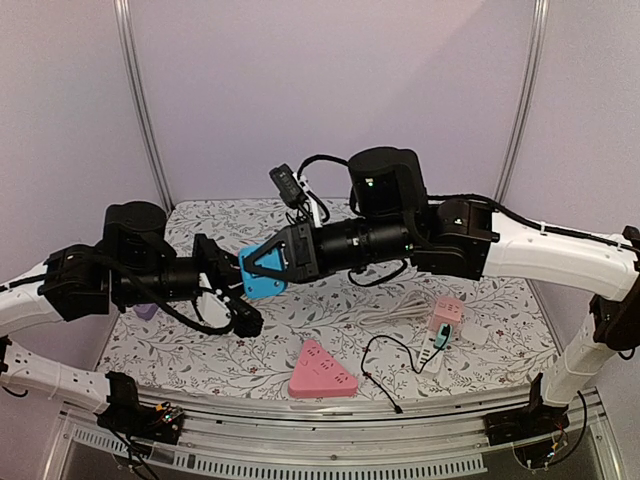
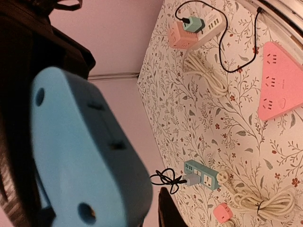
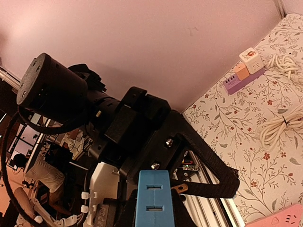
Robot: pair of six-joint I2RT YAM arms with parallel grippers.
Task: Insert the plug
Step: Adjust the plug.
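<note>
Nearest us on the table lies the flat pink triangular plastic power strip, so that's our marker. Up in the air, beyond it and to its left, the right gripper is clamped tight on a blue squarish plastic socket block. The block is tipped on its side. Its long axis is about level, running from the right gripper towards the left arm, with the slotted face aimed at the left gripper.

Just below the block's lower corner, further left of the pink strip, hangs part of the black left gripper. The left fingers are shut, but we can't tell whether they're pinching the plug. Nothing's seated yet, we reckon, so lining up and pushing in are both left to do.
</note>
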